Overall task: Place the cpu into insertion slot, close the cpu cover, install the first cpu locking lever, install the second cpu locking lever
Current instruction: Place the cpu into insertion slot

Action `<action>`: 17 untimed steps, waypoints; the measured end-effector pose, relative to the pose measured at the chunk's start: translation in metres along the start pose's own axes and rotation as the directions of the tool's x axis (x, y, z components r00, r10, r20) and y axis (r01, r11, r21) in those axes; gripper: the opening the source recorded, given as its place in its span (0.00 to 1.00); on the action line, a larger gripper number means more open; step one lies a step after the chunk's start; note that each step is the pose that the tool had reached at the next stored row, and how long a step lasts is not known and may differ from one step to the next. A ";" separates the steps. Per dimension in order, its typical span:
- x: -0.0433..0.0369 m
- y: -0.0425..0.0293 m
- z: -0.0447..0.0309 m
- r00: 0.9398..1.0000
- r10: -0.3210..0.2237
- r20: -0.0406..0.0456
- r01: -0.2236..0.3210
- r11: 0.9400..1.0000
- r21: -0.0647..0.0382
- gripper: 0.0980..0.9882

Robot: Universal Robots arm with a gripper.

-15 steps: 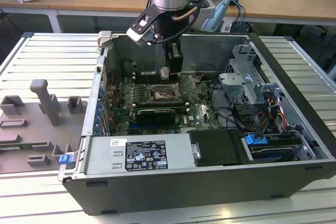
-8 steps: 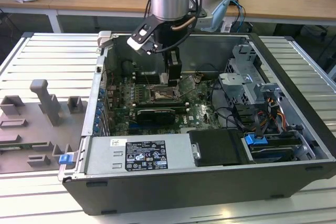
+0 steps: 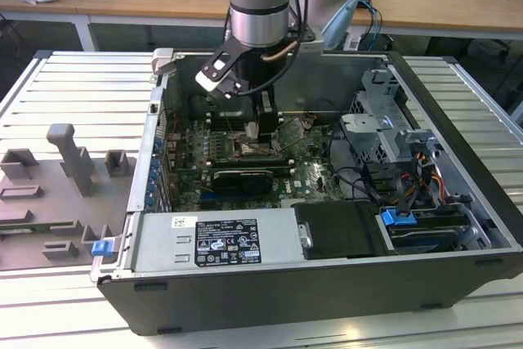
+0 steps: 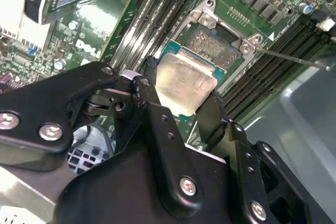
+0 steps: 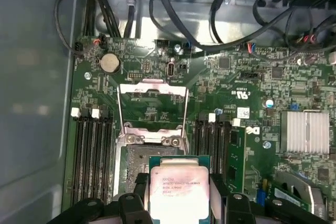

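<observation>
My gripper [image 4: 181,88] is shut on the cpu [image 4: 182,77], a flat silver-grey square pinched by its two side edges between the black fingers. The cpu [image 5: 178,190] hangs tilted just above one side of the insertion slot [image 5: 137,157], partly covering it. The slot [image 4: 212,39] shows its dark centre and silver frame on the green board. The cpu cover [image 5: 152,84] stands swung open beyond the slot, its square window showing the board behind. A thin locking lever [image 4: 294,59] sticks out free beside the slot. In the exterior view the gripper [image 3: 253,132] reaches down into the open case over the slot [image 3: 260,151].
Memory slots [image 5: 92,145] flank the socket on both sides. A long black card [image 3: 241,179] lies close in front of the socket, with the power supply [image 3: 216,243] in front of it. A drive cage [image 3: 392,132] and cables fill the exterior view's right. A grey fixture [image 3: 73,161] sits outside the case.
</observation>
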State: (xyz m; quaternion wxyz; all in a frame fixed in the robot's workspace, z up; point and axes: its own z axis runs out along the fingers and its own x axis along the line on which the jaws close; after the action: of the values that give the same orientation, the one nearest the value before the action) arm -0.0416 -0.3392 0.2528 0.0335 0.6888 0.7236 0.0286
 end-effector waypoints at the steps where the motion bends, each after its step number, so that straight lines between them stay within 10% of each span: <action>1: 0.0007 -0.0007 0.0027 1.000 0.000 0.000 0.000 1.000 0.000 0.50; 17: 0.0179 -0.0068 0.0286 1.000 0.000 0.000 0.000 1.000 0.000 0.50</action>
State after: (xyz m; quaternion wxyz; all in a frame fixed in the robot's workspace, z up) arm -0.0467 -0.3219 0.2236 0.0335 0.6888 0.7236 0.0286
